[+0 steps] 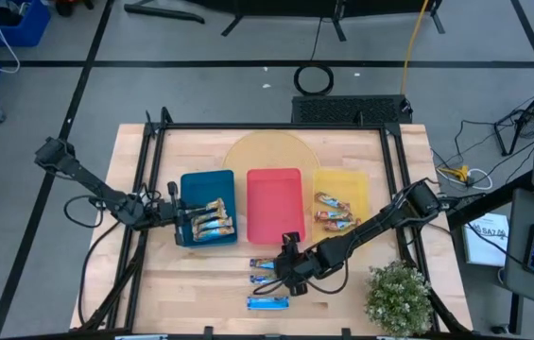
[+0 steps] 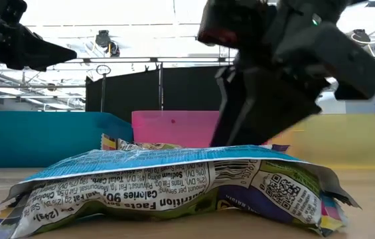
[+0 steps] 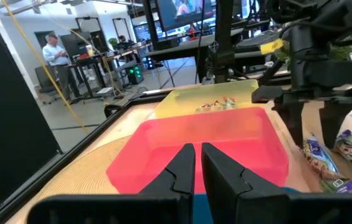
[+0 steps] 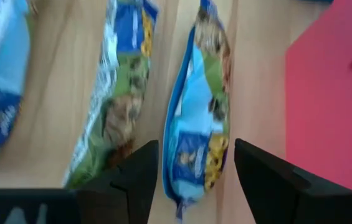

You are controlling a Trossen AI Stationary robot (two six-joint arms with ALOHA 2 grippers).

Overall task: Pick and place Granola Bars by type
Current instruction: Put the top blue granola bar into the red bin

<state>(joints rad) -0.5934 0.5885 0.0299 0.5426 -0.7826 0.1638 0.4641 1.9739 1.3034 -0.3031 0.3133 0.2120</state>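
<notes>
Three blue-white granola bars lie flat on the table in front of the red tray [image 1: 274,203]: two side by side [image 1: 265,271] and one nearer the front edge [image 1: 268,302], which fills the low view [image 2: 174,186]. My right gripper [image 1: 288,257] is open over the pair. Its fingers stand on either side of one bar's end [image 4: 197,124] without touching it. Tan-gold bars [image 1: 212,219] lie in the blue tray [image 1: 200,181], and red-orange bars [image 1: 333,212] in the yellow tray [image 1: 352,179]. My left gripper [image 1: 178,215] is shut at the blue tray's left wall, holding nothing.
A round pale mat [image 1: 267,151] lies behind the trays. A small potted plant [image 1: 399,295] stands at the table's near right corner, close to my right arm. A black frame [image 1: 153,142] runs around the table. Bare wood lies at the near left.
</notes>
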